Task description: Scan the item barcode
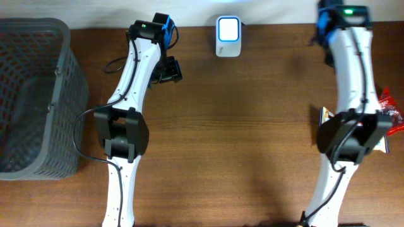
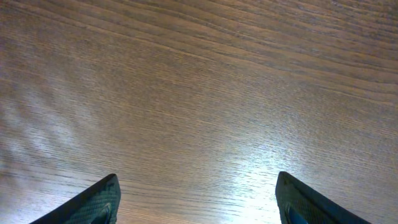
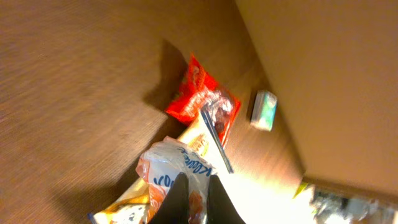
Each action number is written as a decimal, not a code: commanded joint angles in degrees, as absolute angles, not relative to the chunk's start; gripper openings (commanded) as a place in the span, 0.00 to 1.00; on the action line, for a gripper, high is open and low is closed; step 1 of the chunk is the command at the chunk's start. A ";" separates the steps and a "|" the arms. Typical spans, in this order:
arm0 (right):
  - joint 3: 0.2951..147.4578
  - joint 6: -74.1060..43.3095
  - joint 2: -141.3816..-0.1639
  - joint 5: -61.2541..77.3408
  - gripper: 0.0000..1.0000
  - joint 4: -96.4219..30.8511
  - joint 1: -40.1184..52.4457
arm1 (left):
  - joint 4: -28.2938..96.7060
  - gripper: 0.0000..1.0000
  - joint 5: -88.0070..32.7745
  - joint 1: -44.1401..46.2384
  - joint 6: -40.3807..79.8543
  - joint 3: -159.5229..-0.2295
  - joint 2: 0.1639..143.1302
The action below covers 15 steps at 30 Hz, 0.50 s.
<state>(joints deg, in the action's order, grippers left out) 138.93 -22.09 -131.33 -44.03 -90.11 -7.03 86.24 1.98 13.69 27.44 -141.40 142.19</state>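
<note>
Where the table (image 1: 252, 145) meets its right edge, the snack packets (image 1: 388, 108) are lying in a loose heap, and from overhead I am seeing them partly tucked under the right arm's elbow. Through the right wrist camera I am picking out a red packet (image 3: 202, 99), a white and blue bag (image 3: 177, 167) overlapping a yellow pack (image 3: 198, 138), and a small pale green box (image 3: 264, 110) lying apart from them. I cannot tell where any barcode is facing. The scanner (image 1: 228, 36) is sitting at the middle of the far edge, its face glowing white inside a blue rim, well apart from the heap. The grey mesh basket (image 1: 38, 94) is standing at the left edge, and I am making out only its own lattice walls and floor.

The right arm is folding at the elbow over the heap and reaching on toward the far right corner, with the right gripper (image 3: 195, 186) pinched fully together. Its fingers are crossing the bag in the wrist view, and overhead the wrist is sitting well beyond the heap, so it is gripping the bag. The left arm is leaning toward the far edge, left of the scanner, and the left gripper (image 2: 196, 180) is hanging with its jaws spread wide over bare wood, well apart from the packets.
</note>
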 commanded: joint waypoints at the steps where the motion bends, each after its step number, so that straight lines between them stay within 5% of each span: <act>1: 139.13 -27.51 -131.02 -34.59 0.04 -90.96 -13.72 | 86.67 0.76 2.61 13.76 26.72 -142.50 142.19; 6: 138.41 -27.49 -131.02 -28.69 0.10 -92.14 -20.18 | 86.67 0.77 2.61 13.76 26.72 -142.50 142.19; 7: 138.30 -27.46 -131.02 -28.69 0.17 -92.29 -20.86 | 86.67 0.77 2.61 13.76 26.72 -142.50 142.19; 9: 138.21 -27.49 -131.02 -28.69 0.60 -92.79 -21.89 | 86.65 0.77 2.61 13.76 26.72 -142.50 142.19; 10: 138.21 -27.46 -131.02 -28.69 0.71 -92.90 -22.24 | 86.63 0.77 2.59 13.76 26.72 -142.50 142.19; 11: 138.21 -27.40 -131.02 -28.75 0.75 -93.06 -22.26 | 86.65 0.78 2.59 13.76 26.72 -142.50 142.19; 13: 138.23 -27.59 -130.78 -28.69 0.97 -94.04 -21.74 | 86.63 1.00 2.61 13.76 26.72 -142.50 142.19; 15: 138.23 -27.53 -130.26 -28.69 0.99 -94.32 -21.17 | 86.50 0.99 2.61 13.76 26.72 -142.50 142.19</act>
